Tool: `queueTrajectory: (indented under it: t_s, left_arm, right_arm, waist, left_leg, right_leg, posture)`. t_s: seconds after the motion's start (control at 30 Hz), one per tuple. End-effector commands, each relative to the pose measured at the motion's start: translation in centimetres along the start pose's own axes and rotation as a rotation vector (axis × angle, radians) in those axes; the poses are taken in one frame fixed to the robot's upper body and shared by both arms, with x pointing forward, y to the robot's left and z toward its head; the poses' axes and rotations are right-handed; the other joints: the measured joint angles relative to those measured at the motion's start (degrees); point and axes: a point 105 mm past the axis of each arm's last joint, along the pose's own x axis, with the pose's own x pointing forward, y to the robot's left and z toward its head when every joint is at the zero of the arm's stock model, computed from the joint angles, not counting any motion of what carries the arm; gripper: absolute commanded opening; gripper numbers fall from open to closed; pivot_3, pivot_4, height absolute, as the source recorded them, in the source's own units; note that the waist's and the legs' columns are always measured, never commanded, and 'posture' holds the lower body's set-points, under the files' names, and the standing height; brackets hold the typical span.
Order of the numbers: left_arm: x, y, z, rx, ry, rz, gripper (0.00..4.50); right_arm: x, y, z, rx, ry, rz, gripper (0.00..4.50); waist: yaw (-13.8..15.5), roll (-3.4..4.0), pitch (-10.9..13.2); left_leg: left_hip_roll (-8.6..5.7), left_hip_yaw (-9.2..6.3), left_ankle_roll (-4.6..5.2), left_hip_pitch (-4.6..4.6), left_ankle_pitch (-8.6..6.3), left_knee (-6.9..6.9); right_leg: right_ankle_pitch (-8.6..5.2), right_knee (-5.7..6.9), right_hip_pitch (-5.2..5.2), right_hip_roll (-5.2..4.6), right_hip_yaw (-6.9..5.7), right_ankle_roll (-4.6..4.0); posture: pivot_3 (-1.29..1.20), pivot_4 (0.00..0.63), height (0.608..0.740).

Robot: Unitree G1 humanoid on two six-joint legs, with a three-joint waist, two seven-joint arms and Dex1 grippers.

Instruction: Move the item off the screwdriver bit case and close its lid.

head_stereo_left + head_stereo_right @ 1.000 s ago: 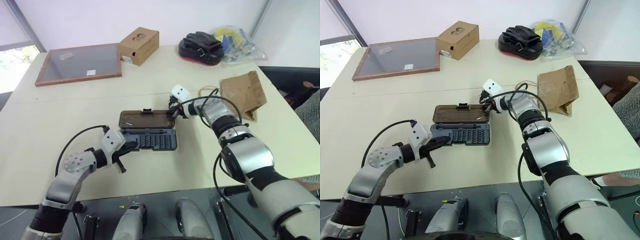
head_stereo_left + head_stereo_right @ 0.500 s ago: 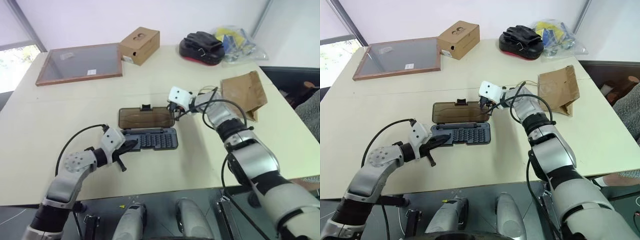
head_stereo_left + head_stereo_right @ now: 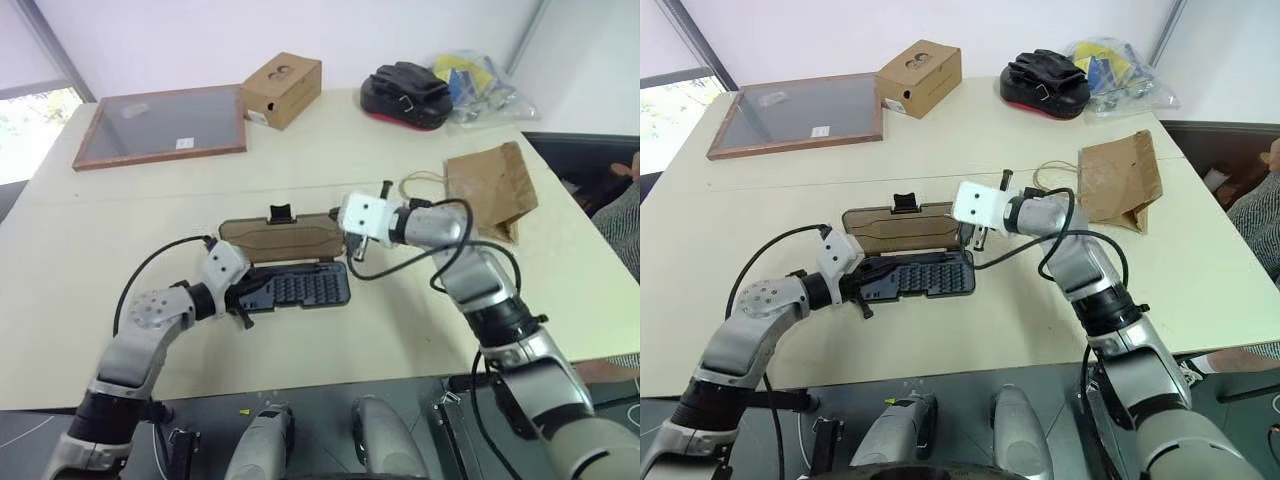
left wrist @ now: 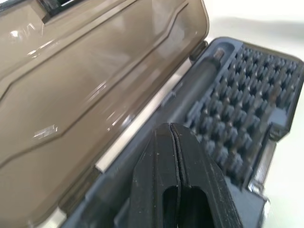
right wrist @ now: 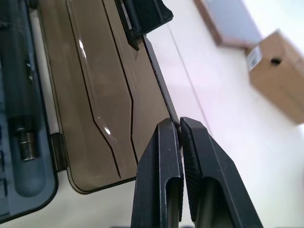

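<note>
The paper bag [image 3: 492, 188] is set aside on the bench [image 3: 130, 270]. The lid [image 3: 282, 238] is half raised, pinched by the right gripper [image 5: 179, 130]; the left gripper [image 4: 173, 142] is pressed together on the case [image 3: 300, 288].

Head stereo pair looks forward and down over my arms at the whole table [image 3: 90, 300], far edge to near edge; both eyes share the same scene, slightly offset. My left wrist camera sits very close, looking along my left gripper [image 4: 173, 135] at the screwdriver bit case [image 4: 247, 118] and the inner face of its lid [image 4: 95, 80]. My right wrist camera, also close, looks along my right gripper [image 5: 179, 127] at the lid's edge, with the cardboard box [image 5: 280, 71] beyond. Both wrist views share the lid.
</note>
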Motion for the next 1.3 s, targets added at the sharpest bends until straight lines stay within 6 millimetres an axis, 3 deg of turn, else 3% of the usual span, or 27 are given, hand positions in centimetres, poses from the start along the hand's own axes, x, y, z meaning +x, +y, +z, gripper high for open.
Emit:
queueTrajectory:
  t_s: [0.03, 0.23, 0.4, 0.53, 0.67, 0.8, 0.87, 1.0, 1.1, 1.3]
  left_arm:
    - [-0.1, 0.7, 1.5, 0.002, -0.048, 0.020, 0.00]
    - [0.0, 1.0, 3.5, -0.015, -0.115, 0.005, 0.00]
    - [-0.5, 0.9, 7.3, -0.033, -0.220, -0.047, 0.00]
    - [-1.7, 1.5, 11.5, -0.064, -0.347, -0.084, 0.00]
    - [-3.3, 5.1, 14.4, -0.123, -0.464, 0.041, 0.00]
    - [-4.7, 9.3, 13.5, -0.149, -0.451, 0.230, 0.00]
    - [-5.2, 10.5, 12.7, -0.157, -0.433, 0.279, 0.00]
    - [-5.9, 12.8, 9.3, -0.211, -0.356, 0.381, 0.00]
    - [-6.0, 13.3, 7.2, -0.256, -0.315, 0.395, 0.00]
    - [-4.4, 12.2, 3.9, -0.339, -0.242, 0.300, 0.00]
  right_arm:
    - [-0.3, 0.0, 2.6, -0.083, -0.080, -0.031, 0.02]
    - [-0.1, 0.0, 2.0, -0.129, -0.064, -0.053, 0.02]
    - [-0.1, 0.1, 1.5, -0.145, -0.054, -0.058, 0.02]
    - [0.1, 0.1, 1.3, -0.150, -0.049, -0.056, 0.02]
    - [0.1, 0.3, 1.1, -0.154, -0.047, -0.049, 0.02]
    - [0.2, 0.2, 1.1, -0.157, -0.047, -0.049, 0.02]
    - [0.2, 0.2, 1.0, -0.156, -0.046, -0.050, 0.02]
    - [0.2, 0.1, 1.0, -0.156, -0.046, -0.053, 0.02]
    - [0.2, 0.1, 1.0, -0.156, -0.045, -0.055, 0.02]
    - [0.1, -0.1, 1.0, -0.158, -0.043, -0.060, 0.02]
  waist:
    - [0.2, -0.01, 0.0]
    - [1.0, -0.04, 0.0]
    - [1.0, -0.17, 0.1]
    - [0.9, -0.20, 0.1]
    - [0.9, -0.21, 0.1]
    - [0.8, -0.21, 0.1]
    - [0.9, -0.21, 0.1]
    - [1.0, -0.22, 0.1]
    - [0.9, -0.22, 0.1]
    - [0.9, -0.23, 0.1]
  left_leg:
    - [0.00, 0.00, 0.00, 0.00, 0.00, 0.00]
    - [-0.01, 0.03, 0.00, -0.03, 0.00, 0.01]
    - [-0.02, 0.03, 0.00, -0.08, 0.00, 0.04]
    - [-0.02, 0.03, -0.01, -0.10, 0.00, 0.04]
    - [-0.02, 0.04, -0.01, -0.10, 0.01, 0.04]
    - [-0.03, 0.08, -0.01, -0.09, 0.01, 0.04]
    - [-0.04, 0.09, -0.02, -0.09, 0.01, 0.04]
    - [-0.04, 0.09, -0.02, -0.10, 0.01, 0.04]
    - [-0.04, 0.09, -0.02, -0.10, 0.01, 0.04]
    - [-0.04, 0.09, -0.02, -0.11, 0.01, 0.04]
  right_leg:
    - [0.00, 0.00, 0.00, 0.00, 0.00, 0.00]
    - [0.00, -0.04, 0.00, -0.02, 0.00, 0.00]
    - [0.01, -0.07, 0.00, -0.04, -0.02, 0.01]
    - [0.00, -0.07, 0.00, -0.03, -0.04, 0.01]
    - [0.00, -0.07, 0.00, -0.01, -0.07, 0.01]
    - [0.00, -0.07, 0.00, -0.01, -0.07, 0.01]
    - [0.01, -0.07, -0.01, 0.00, -0.07, 0.01]
    - [0.01, -0.08, -0.01, -0.01, -0.07, 0.01]
    - [0.01, -0.08, -0.01, -0.01, -0.07, 0.01]
    - [0.01, -0.08, -0.01, -0.02, -0.08, 0.02]
  posture:
    - [0.00, 0.150, 0.740]
    - [0.00, 0.150, 0.740]
    - [0.00, 0.150, 0.740]
    - [0.00, 0.150, 0.740]
    - [0.00, 0.150, 0.740]
    - [0.00, 0.150, 0.740]
    - [0.00, 0.150, 0.740]
    - [0.00, 0.150, 0.740]
    - [0.00, 0.150, 0.740]
    - [0.00, 0.150, 0.740]
